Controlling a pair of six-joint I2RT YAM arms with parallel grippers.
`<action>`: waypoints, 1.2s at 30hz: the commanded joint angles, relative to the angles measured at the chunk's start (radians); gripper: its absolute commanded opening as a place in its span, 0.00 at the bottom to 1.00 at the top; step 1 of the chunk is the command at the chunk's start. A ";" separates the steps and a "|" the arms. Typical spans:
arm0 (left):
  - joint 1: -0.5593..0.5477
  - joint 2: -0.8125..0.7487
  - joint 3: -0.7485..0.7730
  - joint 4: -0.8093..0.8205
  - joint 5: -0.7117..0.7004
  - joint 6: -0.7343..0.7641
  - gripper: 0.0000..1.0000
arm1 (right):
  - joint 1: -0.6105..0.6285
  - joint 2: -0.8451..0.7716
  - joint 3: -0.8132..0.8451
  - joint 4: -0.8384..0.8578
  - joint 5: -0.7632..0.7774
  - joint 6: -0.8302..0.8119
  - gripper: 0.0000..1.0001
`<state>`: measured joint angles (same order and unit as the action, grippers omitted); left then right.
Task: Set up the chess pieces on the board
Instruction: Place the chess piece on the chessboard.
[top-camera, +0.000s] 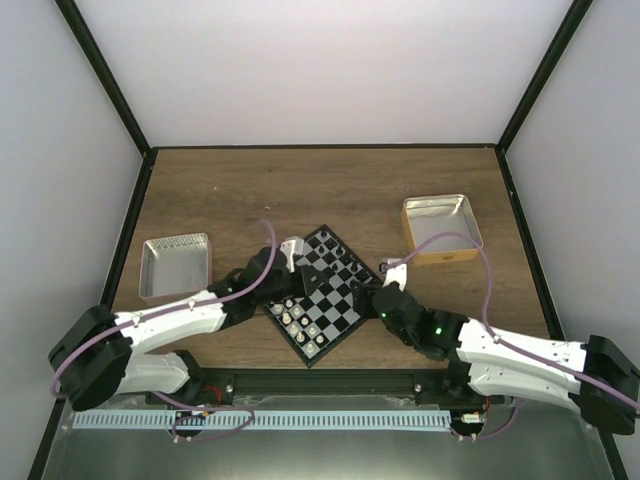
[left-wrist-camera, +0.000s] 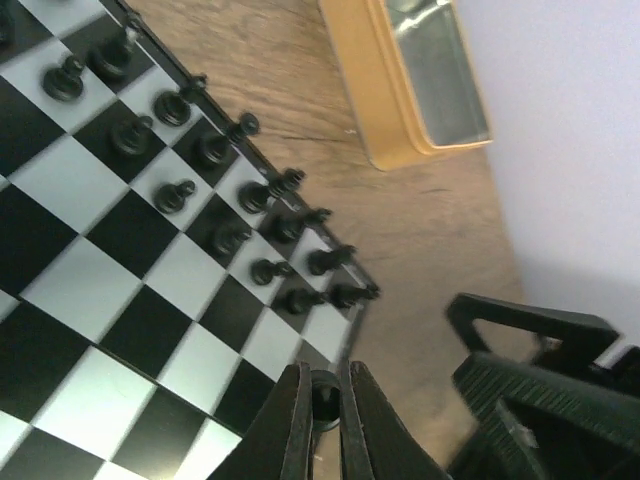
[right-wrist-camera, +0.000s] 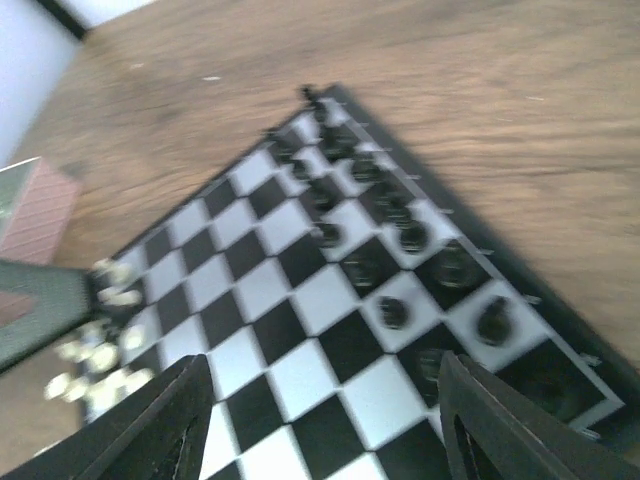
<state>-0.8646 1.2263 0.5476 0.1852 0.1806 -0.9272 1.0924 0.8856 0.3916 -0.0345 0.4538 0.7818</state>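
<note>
The board (top-camera: 335, 318) lies cornerwise between the arms and also shows in the left wrist view (left-wrist-camera: 70, 300) and the right wrist view (right-wrist-camera: 300, 300). Black chess pieces (left-wrist-camera: 215, 150) stand in two rows along its far right edge; they also show in the right wrist view (right-wrist-camera: 400, 235). White pieces (top-camera: 300, 322) stand along the near left edge. My left gripper (left-wrist-camera: 324, 400) is shut on a small black piece (left-wrist-camera: 325, 393), held over the board's edge by a corner. My right gripper (right-wrist-camera: 325, 425) is open and empty, low over the board's right corner.
A tan-rimmed metal tray (top-camera: 441, 228) sits right of the board, also in the left wrist view (left-wrist-camera: 385, 100). A pink-rimmed tray (top-camera: 176, 267) sits to the left. The right gripper's dark body (left-wrist-camera: 540, 390) is close to my left fingers.
</note>
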 joint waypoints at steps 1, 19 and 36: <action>-0.045 0.077 0.122 -0.194 -0.178 0.172 0.04 | -0.057 0.016 0.093 -0.342 0.222 0.262 0.64; -0.331 0.585 0.631 -0.465 -0.548 0.274 0.04 | -0.532 -0.143 0.026 -0.409 -0.093 0.232 0.65; -0.349 0.717 0.697 -0.458 -0.516 0.234 0.05 | -0.541 -0.149 -0.001 -0.396 -0.100 0.215 0.67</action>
<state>-1.2053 1.9289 1.2213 -0.2783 -0.3355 -0.6834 0.5640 0.7467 0.4046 -0.4335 0.3450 1.0061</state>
